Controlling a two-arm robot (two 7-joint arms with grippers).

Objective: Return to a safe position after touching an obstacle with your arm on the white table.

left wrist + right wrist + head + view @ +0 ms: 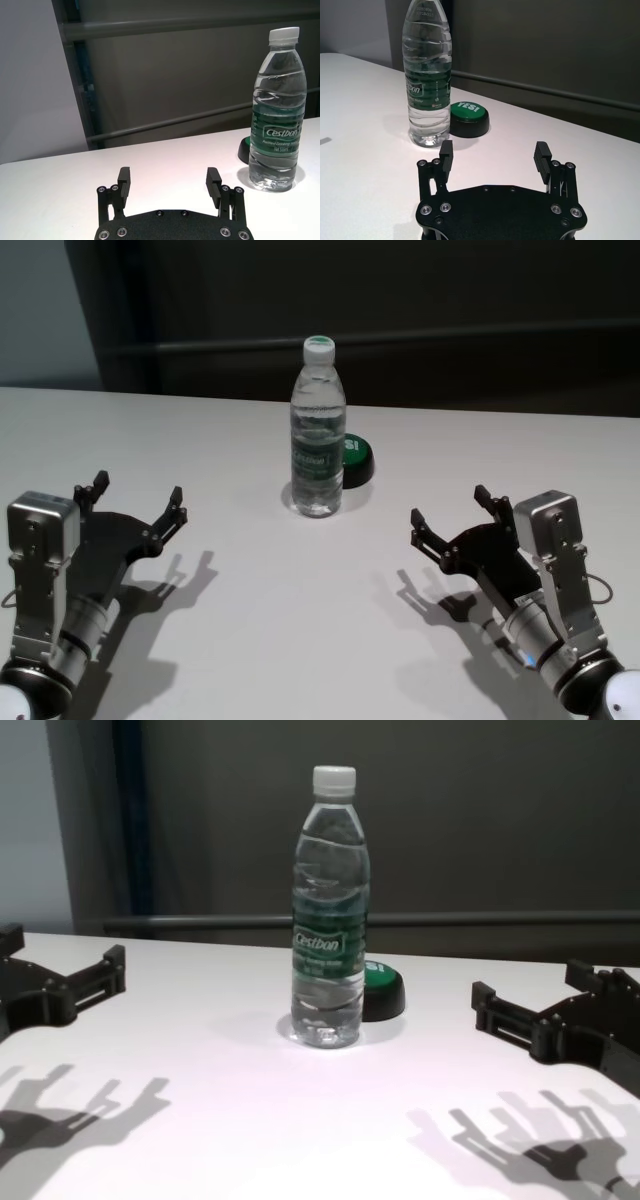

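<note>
The obstacle, a tall clear water bottle (318, 430) with a white cap and a dark green label band, stands upright near the middle of the white table (300, 620). My left gripper (138, 490) hovers low over the table at the near left, open and empty, well short of the bottle. At the near right my right gripper (450, 505) is likewise open with nothing in it, clear of the bottle. The left wrist view has the bottle (277, 120) ahead and to one side of the open left gripper (169, 177). The right wrist view shows the bottle (427, 85) beyond the open right gripper (494, 152).
A green push button on a black base (355, 455) sits just behind and to the right of the bottle, almost touching it. A dark wall with a horizontal rail runs behind the table's far edge. Bare tabletop lies between and in front of both grippers.
</note>
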